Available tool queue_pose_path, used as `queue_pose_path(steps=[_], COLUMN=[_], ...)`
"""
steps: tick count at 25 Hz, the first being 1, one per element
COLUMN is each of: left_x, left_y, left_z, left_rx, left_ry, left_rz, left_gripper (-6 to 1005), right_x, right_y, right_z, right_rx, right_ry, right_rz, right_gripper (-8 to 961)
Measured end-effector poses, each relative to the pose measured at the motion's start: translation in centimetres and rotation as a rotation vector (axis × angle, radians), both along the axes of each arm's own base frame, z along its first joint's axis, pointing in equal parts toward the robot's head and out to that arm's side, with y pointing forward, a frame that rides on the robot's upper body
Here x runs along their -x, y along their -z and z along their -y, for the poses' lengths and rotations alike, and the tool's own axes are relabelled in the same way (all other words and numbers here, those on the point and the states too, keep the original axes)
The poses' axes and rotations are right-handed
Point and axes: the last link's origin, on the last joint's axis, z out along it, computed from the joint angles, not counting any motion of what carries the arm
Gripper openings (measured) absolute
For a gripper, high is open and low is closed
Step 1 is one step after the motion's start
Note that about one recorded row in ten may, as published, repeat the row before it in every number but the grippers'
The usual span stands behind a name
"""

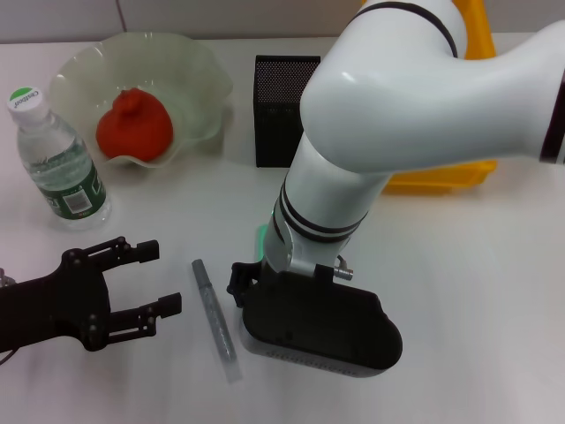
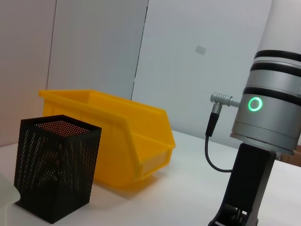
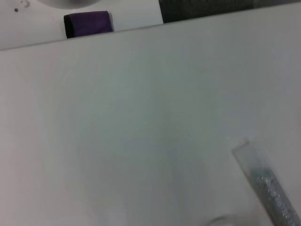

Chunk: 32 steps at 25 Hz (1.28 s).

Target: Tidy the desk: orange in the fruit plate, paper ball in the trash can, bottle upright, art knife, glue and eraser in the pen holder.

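Observation:
The orange (image 1: 134, 125) lies in the pale green fruit plate (image 1: 199, 79) at the back left. The bottle (image 1: 57, 159) stands upright left of the plate. The black mesh pen holder (image 1: 278, 106) stands at the back centre and also shows in the left wrist view (image 2: 56, 165). A slim grey stick with a clear end (image 1: 214, 318) lies flat at the front; whether it is the art knife or the glue I cannot tell. My left gripper (image 1: 157, 281) is open and empty just left of it. My right gripper (image 1: 243, 287) is low over the table just right of the stick. The paper ball and eraser are out of view.
The yellow trash can (image 1: 441, 175) stands at the back right, partly hidden by my right arm, and shows beside the pen holder in the left wrist view (image 2: 122, 141). The right wrist view shows bare table and the stick (image 3: 270, 188).

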Motion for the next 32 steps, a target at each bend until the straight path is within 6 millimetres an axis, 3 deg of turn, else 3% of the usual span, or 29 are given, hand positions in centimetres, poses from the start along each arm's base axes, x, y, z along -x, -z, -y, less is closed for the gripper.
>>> queue_pose_path(steps=[9,18,32], left_x=[-0.1,0.0,0.0], left_y=[0.1,0.1,-0.7], left_z=[0.1,0.2,0.5], left_rx=[0.002,0.003,-0.007], left_ry=[0.000,-0.001,-0.003], left_rz=[0.007,0.009,0.039], left_gripper=[799,800,800], right_x=[0.0,0.0,1.4], right_y=[0.0,-0.2,-3.9], right_z=[0.0,0.1,-1.8], right_rx=[-0.004,-0.009,-0.068], right_ry=[0.002,0.037,0.247], right_rz=[-0.002,-0.030,-0.162], right_gripper=[215,173,169])
